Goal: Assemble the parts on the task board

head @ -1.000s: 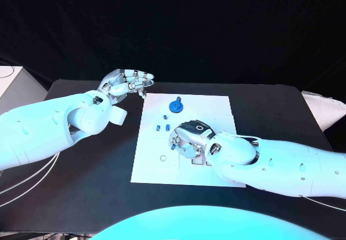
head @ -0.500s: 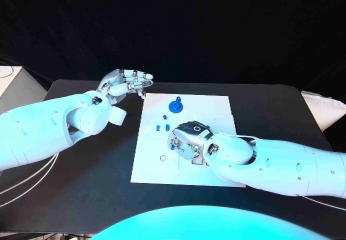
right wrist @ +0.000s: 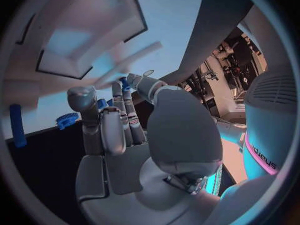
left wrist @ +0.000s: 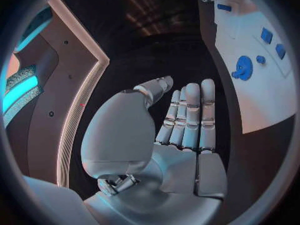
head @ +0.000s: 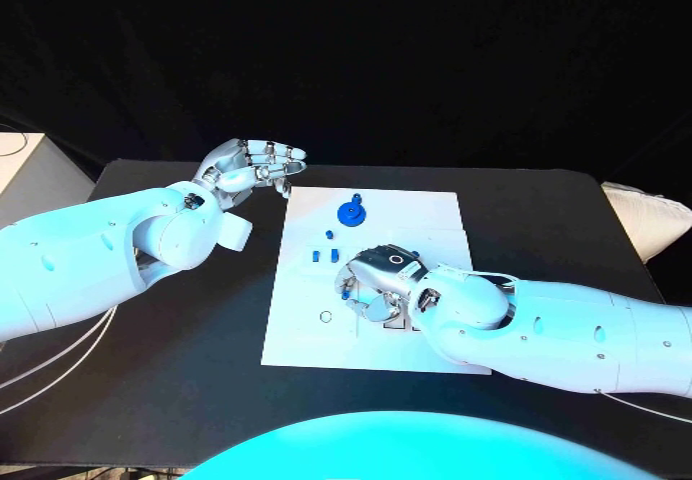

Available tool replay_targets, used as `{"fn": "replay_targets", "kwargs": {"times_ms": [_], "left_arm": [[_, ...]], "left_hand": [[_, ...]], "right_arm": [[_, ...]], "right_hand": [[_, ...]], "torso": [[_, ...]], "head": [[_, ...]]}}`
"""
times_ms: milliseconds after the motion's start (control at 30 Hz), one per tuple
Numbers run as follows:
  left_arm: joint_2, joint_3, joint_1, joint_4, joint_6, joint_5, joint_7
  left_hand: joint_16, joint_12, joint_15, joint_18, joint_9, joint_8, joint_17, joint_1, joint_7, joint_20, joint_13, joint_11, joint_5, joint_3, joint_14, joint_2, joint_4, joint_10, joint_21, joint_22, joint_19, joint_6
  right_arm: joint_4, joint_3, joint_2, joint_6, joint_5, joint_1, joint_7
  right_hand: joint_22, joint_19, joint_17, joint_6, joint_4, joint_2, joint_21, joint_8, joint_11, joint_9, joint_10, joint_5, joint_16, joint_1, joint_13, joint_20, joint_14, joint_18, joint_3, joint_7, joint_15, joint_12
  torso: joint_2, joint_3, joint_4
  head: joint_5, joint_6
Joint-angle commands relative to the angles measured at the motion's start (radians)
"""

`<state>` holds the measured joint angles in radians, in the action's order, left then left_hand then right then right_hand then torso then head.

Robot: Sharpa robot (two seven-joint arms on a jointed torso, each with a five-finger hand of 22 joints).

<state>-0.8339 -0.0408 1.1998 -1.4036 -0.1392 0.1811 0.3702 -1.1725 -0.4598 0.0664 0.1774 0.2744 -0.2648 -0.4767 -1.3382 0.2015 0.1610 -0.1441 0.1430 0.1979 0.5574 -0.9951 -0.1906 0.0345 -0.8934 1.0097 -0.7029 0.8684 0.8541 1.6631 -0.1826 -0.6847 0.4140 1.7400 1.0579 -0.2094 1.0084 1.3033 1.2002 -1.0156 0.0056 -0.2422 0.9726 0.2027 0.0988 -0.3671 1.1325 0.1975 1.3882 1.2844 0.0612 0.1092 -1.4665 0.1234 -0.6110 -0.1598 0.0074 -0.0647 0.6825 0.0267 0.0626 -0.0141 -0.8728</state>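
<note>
Two white robot arms reach over a black table (head: 173, 380). White task board (head: 310, 335) lies at centre. Left hand (head: 254, 165) hovers off the board's far-left corner, palm down and inward, fingers together, holding nothing. Right hand (head: 378, 285) hovers over mid-board, fingers curled down over small blue parts (head: 346, 293); can't tell if it grips one. Round blue part (head: 351, 212) & two small ones (head: 323, 255) lie beyond it.

Middle of the white rectangular task board (head: 310, 340) covered by the silver right hand (head: 378, 283), anything held beneath its fingers undeterminable
</note>
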Motion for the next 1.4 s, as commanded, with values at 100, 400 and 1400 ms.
{"fn": "replay_targets", "kwargs": {"times_ms": [100, 400, 1400], "left_arm": [[0.001, 0.001, 0.001, 0.0, 0.029, 0.002, 0.0], [0.001, 0.001, 0.001, 0.002, 0.035, 0.0, 0.004], [0.006, 0.0, -0.004, 0.008, 0.049, -0.001, 0.008]], "left_hand": [[0.004, -0.007, 0.001, 0.007, -0.001, -0.006, 0.002, 0.005, -0.001, 0.001, 0.001, -0.002, 0.0, -0.008, 0.005, 0.005, 0.0, 0.008, -0.005, 0.001, 0.009, -0.005], [0.004, -0.008, 0.001, 0.007, -0.001, -0.006, 0.002, 0.004, -0.001, 0.001, 0.0, -0.002, 0.0, -0.008, 0.005, 0.006, 0.0, 0.008, -0.006, 0.002, 0.009, -0.006], [0.003, -0.011, 0.001, 0.007, -0.001, -0.009, 0.002, 0.003, -0.001, 0.002, 0.0, -0.002, 0.0, -0.009, 0.005, 0.006, 0.0, 0.011, -0.007, 0.003, 0.011, -0.007]], "right_arm": [[0.002, -0.001, -0.006, 0.033, -0.013, -0.002, 0.016], [0.014, 0.0, -0.026, 0.114, -0.036, -0.001, 0.02], [0.022, 0.022, -0.269, -0.075, -0.15, 0.112, 0.075]], "right_hand": [[-0.026, -0.017, -0.023, 0.019, 0.007, -0.017, -0.033, -0.015, 0.005, 0.001, -0.036, 0.006, -0.012, -0.002, 0.003, 0.004, -0.026, 0.014, 0.033, -0.002, 0.01, -0.004], [-0.054, -0.025, -0.051, 0.036, 0.027, -0.017, -0.07, -0.034, 0.007, 0.005, -0.061, 0.019, -0.024, 0.004, 0.005, 0.007, -0.019, 0.02, 0.1, -0.002, 0.01, -0.02], [-0.009, 0.023, -0.016, 0.099, 0.281, 0.036, -0.061, -0.11, 0.001, 0.013, -0.122, -0.056, 0.021, 0.203, 0.005, 0.004, -0.028, 0.01, 0.579, 0.01, 0.008, -0.1]], "torso": [[0.0, 0.0002, 0.0007], [0.0, 0.0, 0.0011], [0.0, -0.0001, 0.0018]], "head": [[-0.002, 0.0], [-0.006, 0.0], [-0.034, 0.033]]}}
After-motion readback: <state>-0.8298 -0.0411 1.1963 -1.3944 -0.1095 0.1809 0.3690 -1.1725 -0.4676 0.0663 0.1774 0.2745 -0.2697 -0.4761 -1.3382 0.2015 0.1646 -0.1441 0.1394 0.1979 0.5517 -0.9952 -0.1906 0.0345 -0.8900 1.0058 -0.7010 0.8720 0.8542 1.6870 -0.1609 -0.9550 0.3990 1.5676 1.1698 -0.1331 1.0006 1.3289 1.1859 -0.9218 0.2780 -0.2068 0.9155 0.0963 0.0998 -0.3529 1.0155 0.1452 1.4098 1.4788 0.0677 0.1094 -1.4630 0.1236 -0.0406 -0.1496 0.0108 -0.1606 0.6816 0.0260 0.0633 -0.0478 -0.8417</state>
